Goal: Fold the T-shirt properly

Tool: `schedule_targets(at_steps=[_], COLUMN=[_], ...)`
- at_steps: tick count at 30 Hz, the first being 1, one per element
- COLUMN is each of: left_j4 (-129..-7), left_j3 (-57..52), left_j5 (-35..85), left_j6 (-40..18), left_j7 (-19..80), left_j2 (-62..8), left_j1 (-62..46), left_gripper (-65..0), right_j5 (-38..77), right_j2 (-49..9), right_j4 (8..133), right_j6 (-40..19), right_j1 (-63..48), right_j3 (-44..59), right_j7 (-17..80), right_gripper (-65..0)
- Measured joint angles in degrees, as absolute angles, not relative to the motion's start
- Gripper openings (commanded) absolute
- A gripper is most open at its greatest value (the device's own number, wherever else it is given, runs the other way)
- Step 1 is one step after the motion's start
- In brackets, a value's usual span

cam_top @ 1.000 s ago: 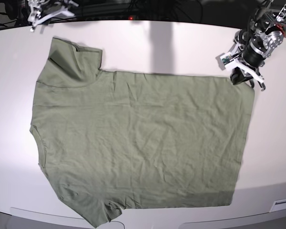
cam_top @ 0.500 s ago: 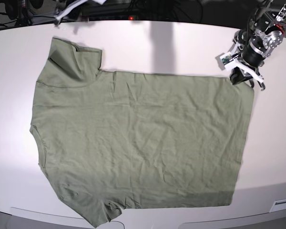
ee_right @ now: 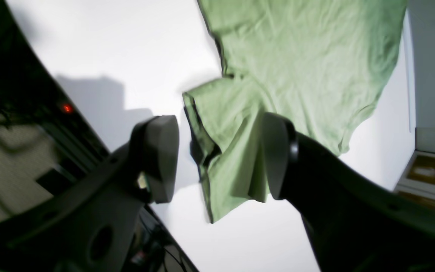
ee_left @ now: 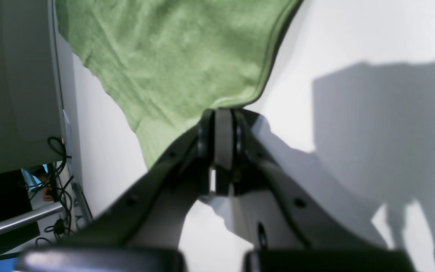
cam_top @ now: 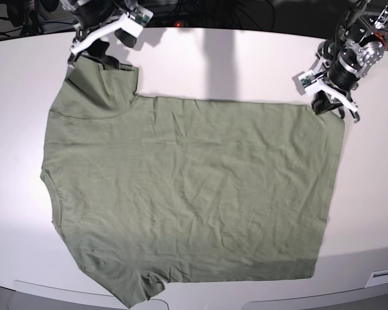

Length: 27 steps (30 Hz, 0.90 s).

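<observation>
The sage-green T-shirt (cam_top: pixel 187 187) lies spread flat on the white table (cam_top: pixel 246 58), neckline at the left, hem at the right. My left gripper (cam_top: pixel 322 107) sits at the hem's far right corner. In the left wrist view its pads (ee_left: pixel 223 113) are pressed together with the hem corner (ee_left: pixel 236 100) pinched at their tips. My right gripper (cam_top: pixel 94 55) hangs open over the far left sleeve (cam_top: pixel 103 81). In the right wrist view its two fingers (ee_right: pixel 157 155) straddle the folded-over sleeve (ee_right: pixel 225 143) without touching it.
Dark equipment and cables (cam_top: pixel 200 10) run along the table's back edge. Grey panels (cam_top: pixel 64 294) border the front edge, and a white box (cam_top: pixel 383 278) sits at the front right. A grey housing (ee_left: pixel 13 75) stands beside the shirt in the left wrist view.
My right arm has swung in from the far left corner and now hovers over the sleeve. The left gripper and the shirt have not moved.
</observation>
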<state>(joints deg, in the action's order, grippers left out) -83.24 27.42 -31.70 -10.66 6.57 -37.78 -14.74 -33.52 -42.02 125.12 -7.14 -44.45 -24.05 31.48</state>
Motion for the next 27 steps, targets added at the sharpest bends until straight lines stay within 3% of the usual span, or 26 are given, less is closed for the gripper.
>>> schedule_targets(at_steps=[9,27], left_j4=[-83.24,-83.24], left_j3=[27.42,27.42], left_j5=[-31.73,-31.73], left_j6=[-10.68,-10.68], left_j7=[6.66,6.59], left_j2=[-37.78,-37.78], left_j1=[-14.72,-14.74], left_gripper=[-65.0,-65.0], right_j5=[-33.19,-26.52], right_j2=[-41.91,-42.26], right_j4=[113.84,108.95], right_j6=[-7.55,-8.21], right_j1=[-41.47,-36.67], right_j3=[-24.10,-24.05], right_j7=[31.88,34.81], right_gripper=[-30.4,-30.4])
